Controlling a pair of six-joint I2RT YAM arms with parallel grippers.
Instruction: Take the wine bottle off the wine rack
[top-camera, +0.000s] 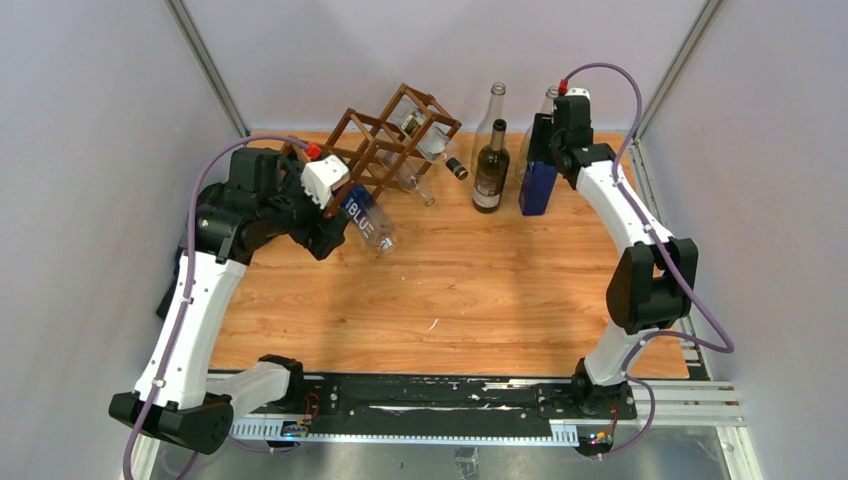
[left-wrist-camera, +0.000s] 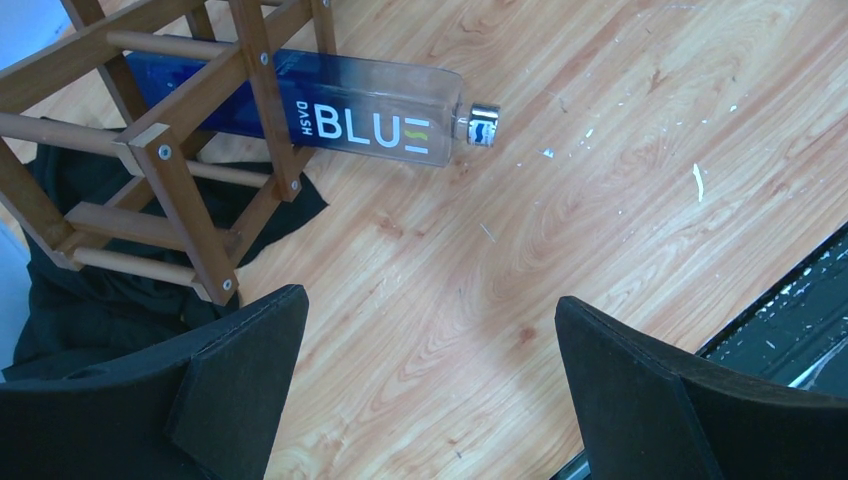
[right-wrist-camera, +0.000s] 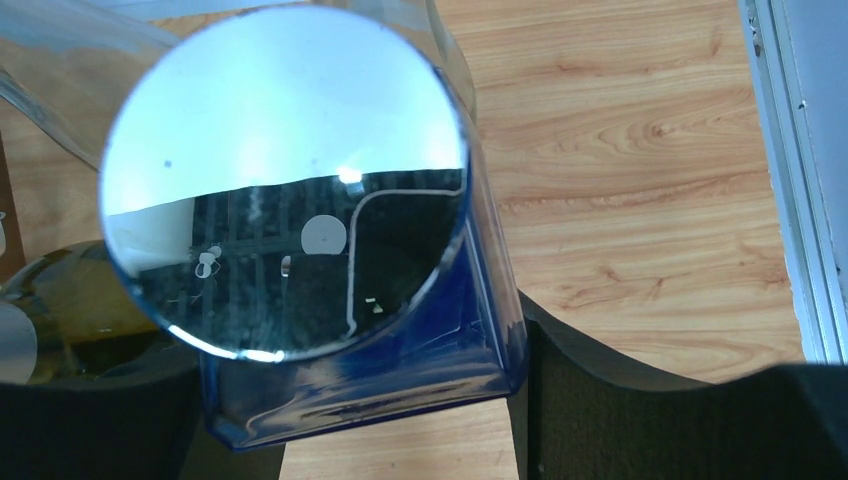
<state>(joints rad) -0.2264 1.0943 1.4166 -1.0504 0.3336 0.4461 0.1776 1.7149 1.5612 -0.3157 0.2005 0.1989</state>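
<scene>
The dark wooden wine rack (top-camera: 385, 140) lies tilted at the back of the table and also shows in the left wrist view (left-wrist-camera: 160, 150). A blue bottle marked BLUE (top-camera: 368, 222) (left-wrist-camera: 350, 110) lies through a lower cell, neck pointing out. Clear bottles (top-camera: 428, 145) lie in the upper cells. My left gripper (top-camera: 328, 238) (left-wrist-camera: 430, 390) hangs open over bare wood just in front of the rack. My right gripper (top-camera: 543, 158) (right-wrist-camera: 360, 400) is shut on an upright blue square wine bottle (top-camera: 537, 190) (right-wrist-camera: 400, 350) at the back right. Its silver cap (right-wrist-camera: 290, 180) fills the right wrist view.
A dark green bottle (top-camera: 491, 170) stands just left of the held one, with a clear bottle (top-camera: 494, 105) behind it. A small black cap (top-camera: 457, 168) is on the neck of a clear bottle in the rack. Black cloth (left-wrist-camera: 90, 290) lies under the rack's near corner. The right wall rail (right-wrist-camera: 800, 200) is close.
</scene>
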